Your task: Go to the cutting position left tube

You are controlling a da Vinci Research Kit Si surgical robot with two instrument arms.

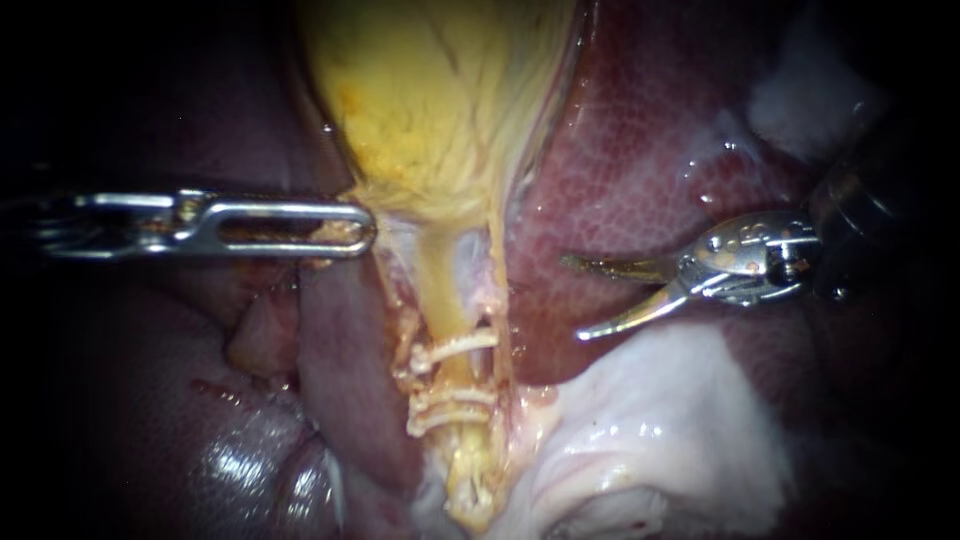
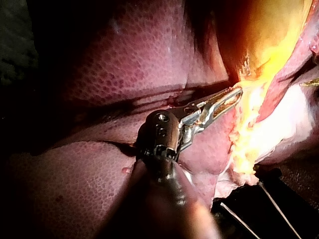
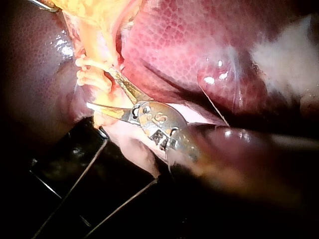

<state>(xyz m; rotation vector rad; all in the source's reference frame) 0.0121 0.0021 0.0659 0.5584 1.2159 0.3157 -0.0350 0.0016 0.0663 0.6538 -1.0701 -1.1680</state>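
Jaws of right instrument [image 1: 575, 298] gape wide (short of clipped tube [image 1: 441, 285]); left instrument [image 1: 355, 228] jaws pinch gallbladder [image 1: 430, 100] edge.

A dark base [image 3: 55, 164] crossed by thin pale lines [image 3: 75, 184] lies beneath the organs. The liver [image 3: 30, 74] and pale tissue [image 3: 134, 144] rest on it.

The left instrument [image 1: 362, 228] faded into darkness toward the endoscope view's left edge. The right instrument [image 1: 573, 298] had its shaft lost in shadow at the upper right. The gallbladder [image 1: 440, 100] ran off the top edge. In both wrist views, each near shaft was a blur.
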